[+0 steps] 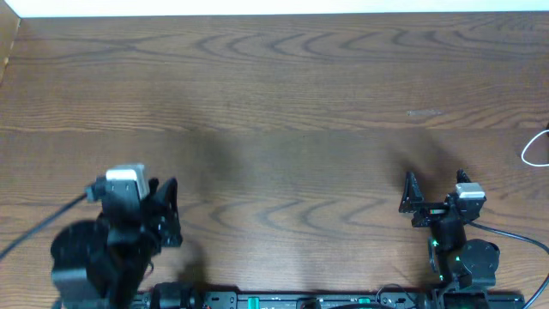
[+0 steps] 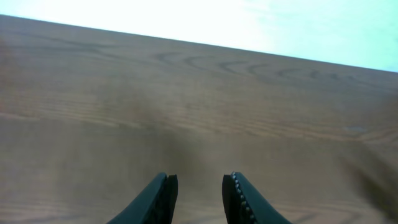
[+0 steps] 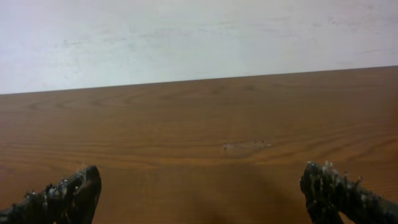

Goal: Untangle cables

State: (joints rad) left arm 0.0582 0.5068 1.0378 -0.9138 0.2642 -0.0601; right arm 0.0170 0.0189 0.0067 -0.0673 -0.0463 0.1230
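A loop of thin white cable (image 1: 535,148) shows only at the far right edge of the table in the overhead view; the remainder of it runs out of frame. The black cable is out of view. My left gripper (image 1: 171,213) is open and empty at the front left, over bare wood; the left wrist view shows its two fingers (image 2: 199,186) apart with nothing between them. My right gripper (image 1: 436,182) is wide open and empty at the front right, well short of the white loop; its fingers (image 3: 199,183) frame bare table.
The wooden table (image 1: 274,103) meets a white wall at the back. A faint pale smudge (image 1: 425,112) lies on the wood beyond the right gripper, and it also shows in the right wrist view (image 3: 247,145). Thick black arm wires trail off at both front corners.
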